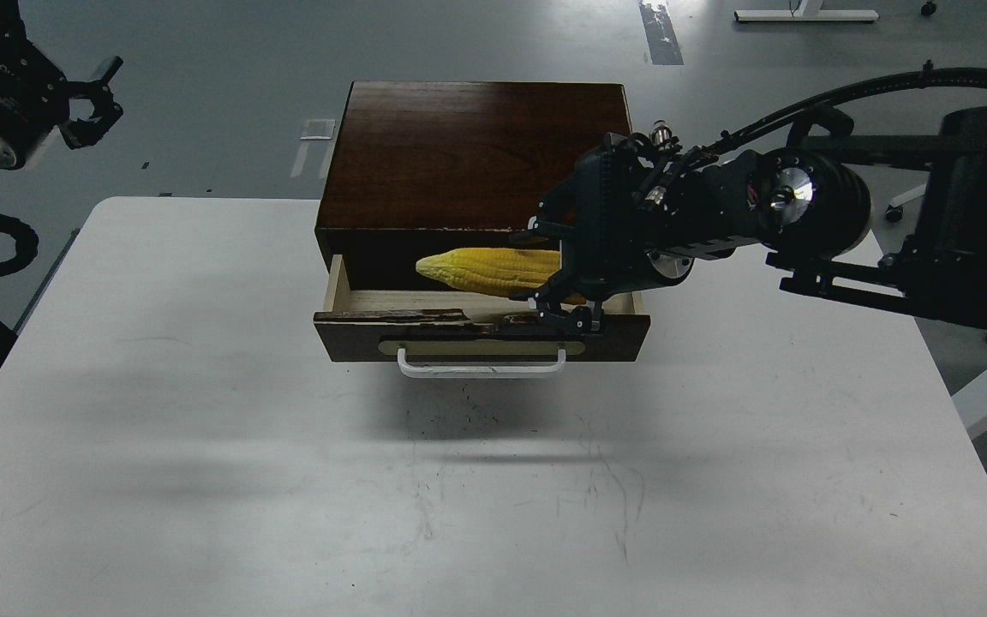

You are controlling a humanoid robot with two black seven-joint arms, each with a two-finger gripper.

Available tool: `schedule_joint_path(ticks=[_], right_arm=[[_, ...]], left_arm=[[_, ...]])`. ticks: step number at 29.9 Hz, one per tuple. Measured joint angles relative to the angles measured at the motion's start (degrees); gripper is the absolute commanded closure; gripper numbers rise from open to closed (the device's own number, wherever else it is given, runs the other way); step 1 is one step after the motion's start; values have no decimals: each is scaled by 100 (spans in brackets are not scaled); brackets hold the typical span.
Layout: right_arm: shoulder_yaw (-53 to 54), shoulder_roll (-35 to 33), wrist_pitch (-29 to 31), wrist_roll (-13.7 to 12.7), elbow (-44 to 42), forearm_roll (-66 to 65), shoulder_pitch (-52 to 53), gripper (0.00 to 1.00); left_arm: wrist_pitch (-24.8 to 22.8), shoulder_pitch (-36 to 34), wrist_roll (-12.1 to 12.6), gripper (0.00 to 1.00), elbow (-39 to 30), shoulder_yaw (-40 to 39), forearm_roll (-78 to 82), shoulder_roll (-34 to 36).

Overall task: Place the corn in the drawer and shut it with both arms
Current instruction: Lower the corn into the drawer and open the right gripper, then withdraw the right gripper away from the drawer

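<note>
Right gripper (555, 267) clenched on corn (489, 270), held over open drawer (481, 336) at table (202, 411) far edge. Left gripper (95, 103) raised beyond far left corner, fingers spread, holding nothing.

White table (202, 480) — scuffed, dark wooden drawer cabinet (468, 154) at far edge

One head view looks forward and steeply down from fairly near over the white table (202, 480).
</note>
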Motion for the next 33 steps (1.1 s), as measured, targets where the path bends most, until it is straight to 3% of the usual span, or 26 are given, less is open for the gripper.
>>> schedule_joint_path(ticks=[5, 11, 16, 24, 28, 31, 33], right_arm=[[23, 66, -84, 0, -55, 0, 14, 22], [578, -148, -134, 6, -201, 207, 28, 1], [1010, -630, -71, -36, -414, 2455, 17, 0], [1080, -1804, -89, -53, -586, 5866, -46, 0], [1097, -2067, -115, -47, -1404, 7830, -235, 0], [1098, -2047, -80, -5, -2262, 8947, -505, 0], [1143, -1948, -62, 12, -2885, 9670, -743, 0]], left_arm=[[0, 0, -8, 3, -1, -11, -1, 53], [0, 0, -7, 4, -193, -77, 26, 353], [0, -20, -8, 7, -913, -92, 300, 645], [0, -441, -15, 16, -1462, -100, 1479, 583], [-1, -565, -48, 23, -2008, -91, 2495, 554], [0, -563, -94, 44, -2556, -69, 3077, 600], [-3, -536, -105, 50, -3159, -65, 3459, 661]])
